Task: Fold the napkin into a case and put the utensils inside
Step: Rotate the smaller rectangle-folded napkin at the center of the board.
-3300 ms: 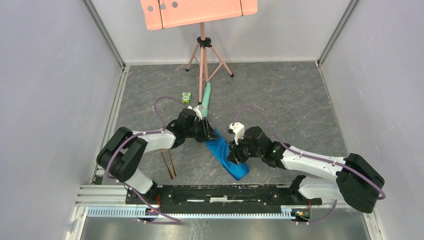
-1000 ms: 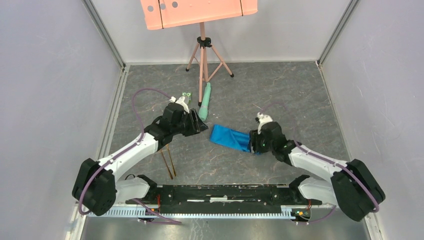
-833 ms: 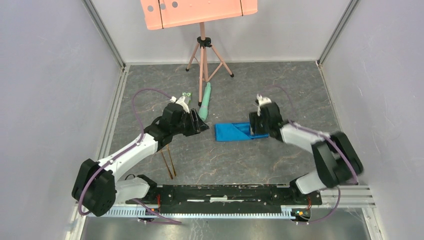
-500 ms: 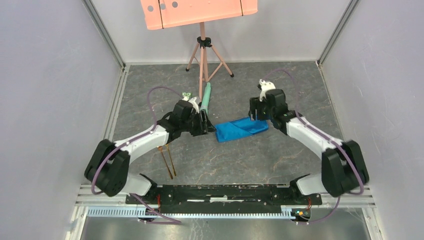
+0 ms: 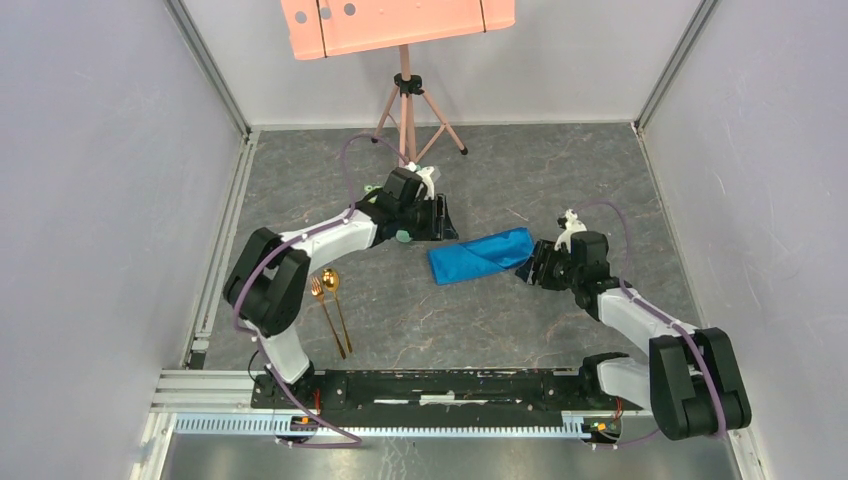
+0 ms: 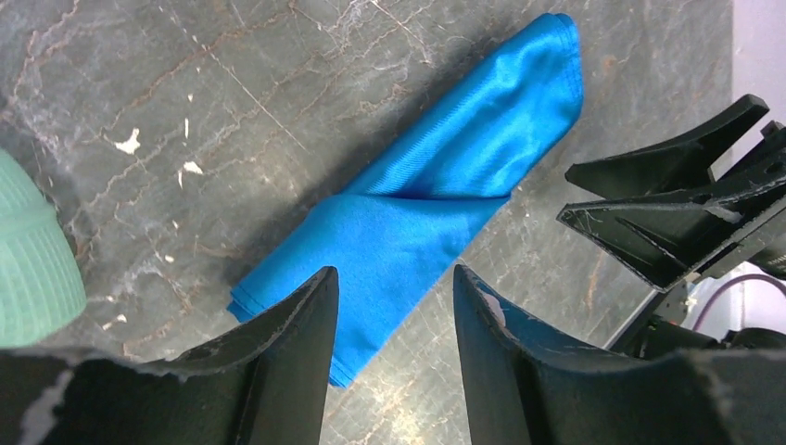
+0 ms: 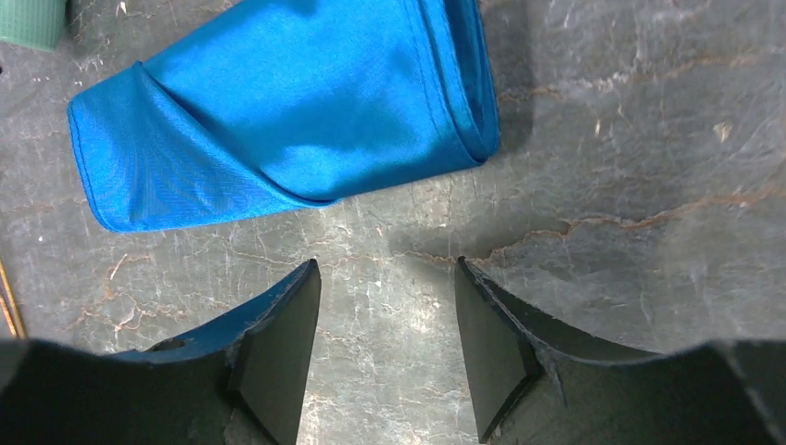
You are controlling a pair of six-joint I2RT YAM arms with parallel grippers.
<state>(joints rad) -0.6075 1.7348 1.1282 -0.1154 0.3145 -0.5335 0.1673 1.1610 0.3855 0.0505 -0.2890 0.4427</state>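
We see a dark grey marbled table top (image 5: pixel 580 180) w/ pale veins and a few white flecks. The bright blue napkin (image 5: pixel 480 255) lies flat near the middle, folded into a long narrow strip set at a slant – its right end sits farther back than its left, and one layer overlaps another approx. halfway along. Well apart from it, toward the near-left, a gold fork (image 5: pixel 319 291) and spoon (image 5: pixel 331 281) lie side by side, heads pointing away, fork on the left. A pale green tube (image 6: pixel 32 269) rests just left of the napkin – only its end shows. At the far edge stand the legs of a pink tripod (image 5: pixel 403 130).
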